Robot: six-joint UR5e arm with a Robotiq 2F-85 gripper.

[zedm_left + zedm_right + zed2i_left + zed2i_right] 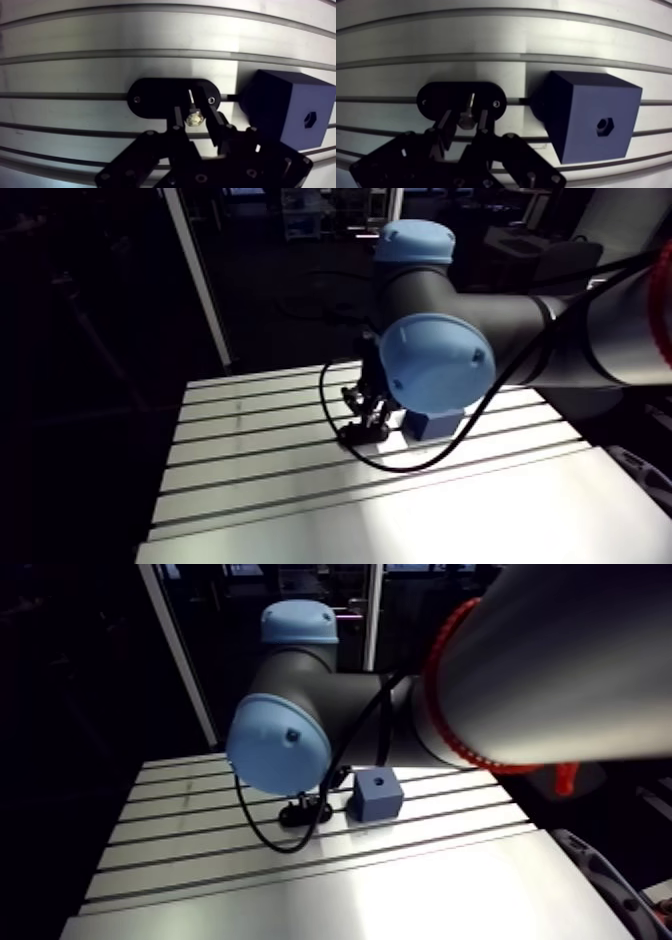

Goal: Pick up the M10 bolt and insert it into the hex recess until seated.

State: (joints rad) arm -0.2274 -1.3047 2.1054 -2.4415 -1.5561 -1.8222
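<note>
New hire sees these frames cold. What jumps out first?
First, the dark blue cube on the slotted table beside the gripper, with a hex recess in the face towards the wrist camera. Next, the bright M10 bolt, between the open jaws over a black oval plate. In the arm view, a big light-blue joint cap fills the foreground above them.

room: dim, nearly black behind the slotted aluminium table (250, 478)
light: bright white sheen on the table's near part
glare: washed-out patch beside the dark blue cube block (586, 120)
shadow: black oval plate (160, 97) shows as flat silhouette
edges: table slots bow in wrist view
</note>
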